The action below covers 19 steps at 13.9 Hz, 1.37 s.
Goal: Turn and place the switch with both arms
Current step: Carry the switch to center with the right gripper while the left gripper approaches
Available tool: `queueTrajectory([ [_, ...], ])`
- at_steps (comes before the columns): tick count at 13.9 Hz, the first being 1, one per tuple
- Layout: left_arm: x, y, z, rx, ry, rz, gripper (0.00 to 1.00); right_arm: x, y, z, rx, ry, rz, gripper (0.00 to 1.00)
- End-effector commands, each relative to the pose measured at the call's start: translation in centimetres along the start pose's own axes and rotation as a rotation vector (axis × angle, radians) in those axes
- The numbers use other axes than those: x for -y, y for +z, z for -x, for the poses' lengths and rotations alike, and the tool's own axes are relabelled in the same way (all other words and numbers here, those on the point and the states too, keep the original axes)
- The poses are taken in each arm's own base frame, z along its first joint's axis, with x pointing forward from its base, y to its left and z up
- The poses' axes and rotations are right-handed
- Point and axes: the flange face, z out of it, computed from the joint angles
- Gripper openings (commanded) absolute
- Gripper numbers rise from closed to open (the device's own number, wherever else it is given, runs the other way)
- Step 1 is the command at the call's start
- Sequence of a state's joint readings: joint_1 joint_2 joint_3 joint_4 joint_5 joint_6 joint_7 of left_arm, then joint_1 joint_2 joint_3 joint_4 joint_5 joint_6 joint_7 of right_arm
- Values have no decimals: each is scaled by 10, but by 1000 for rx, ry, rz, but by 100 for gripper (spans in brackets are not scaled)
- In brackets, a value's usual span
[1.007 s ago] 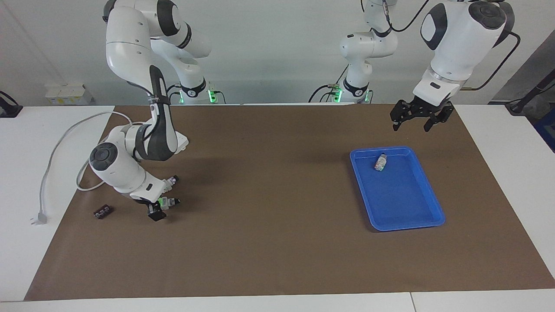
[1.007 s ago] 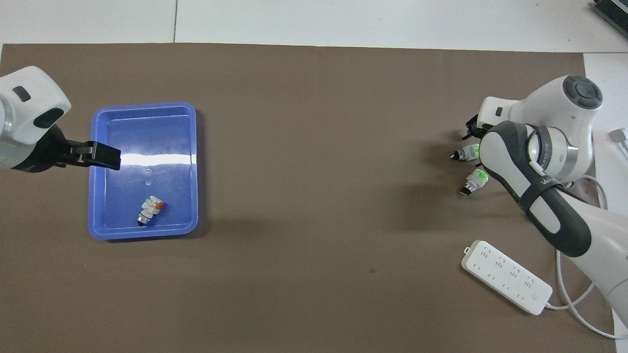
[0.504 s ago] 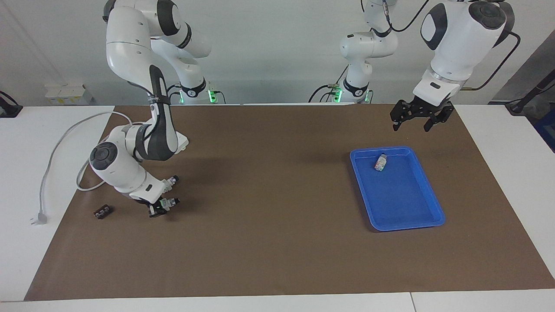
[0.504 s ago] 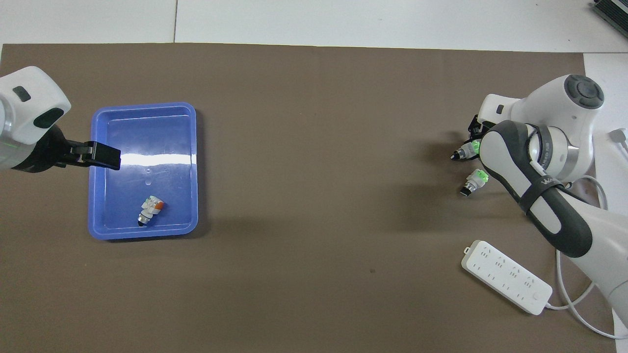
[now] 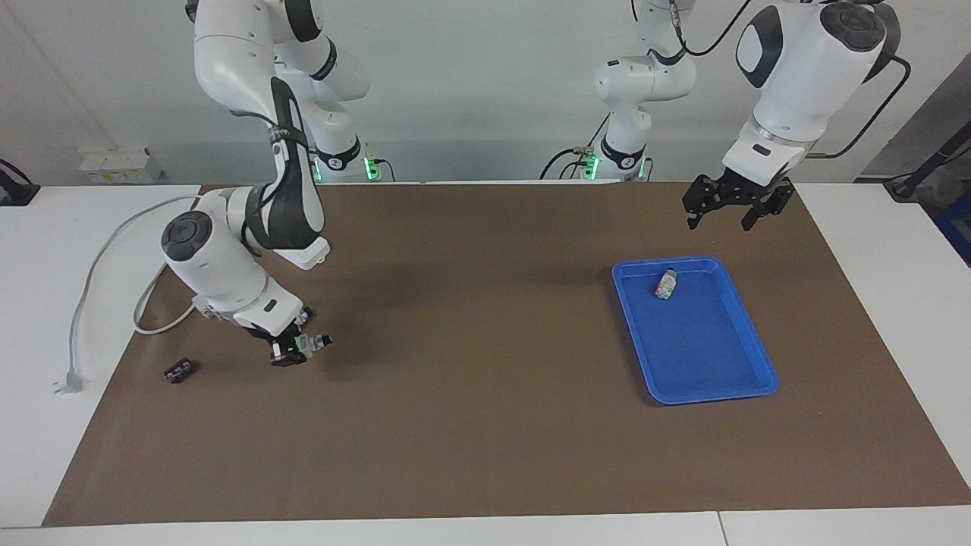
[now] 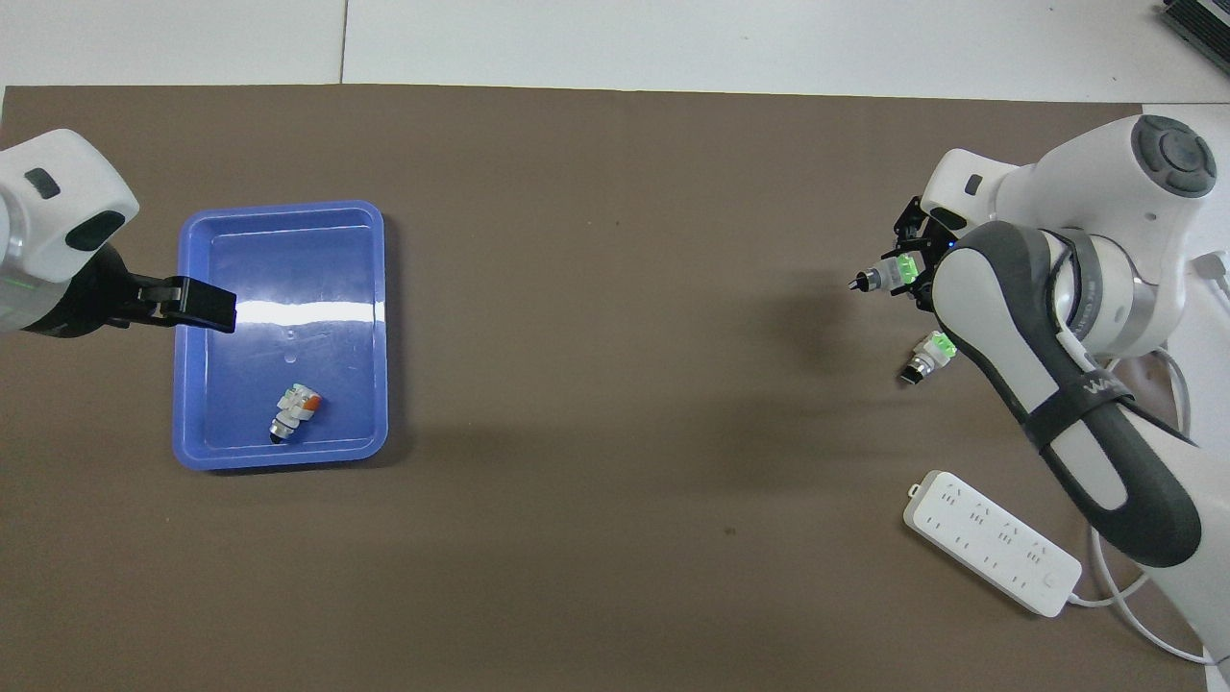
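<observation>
Since the earlier frame, right tool has been raised at lower left, clamped on green switch. Left tool waits open above blue tray at upper right. Turning and placing remain undone.

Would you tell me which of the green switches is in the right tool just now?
The switch farther from the robots: the right tool is shut on it and holds it off the mat, while the other green switch lies untouched on the mat.
</observation>
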<state>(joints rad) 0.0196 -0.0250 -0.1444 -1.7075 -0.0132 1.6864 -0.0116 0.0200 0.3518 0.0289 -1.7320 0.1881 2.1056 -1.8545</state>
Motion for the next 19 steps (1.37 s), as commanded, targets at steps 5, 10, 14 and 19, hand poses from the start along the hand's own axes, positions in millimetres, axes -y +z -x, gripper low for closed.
queueTrajectory([
  [5, 3, -1, 8, -10, -4, 4, 100, 3, -60, -96, -189, 69, 89, 0],
  [10, 3, -2, 8, -11, -4, 6, 100, 14, -109, -169, -218, 166, 135, 0],
  [14, 2, -1, 8, -10, -3, 6, 100, 23, -127, -211, -280, 205, 140, 0],
  [19, -31, -2, 10, -12, 51, 5, 100, 25, -139, -239, -403, 241, 152, 0],
])
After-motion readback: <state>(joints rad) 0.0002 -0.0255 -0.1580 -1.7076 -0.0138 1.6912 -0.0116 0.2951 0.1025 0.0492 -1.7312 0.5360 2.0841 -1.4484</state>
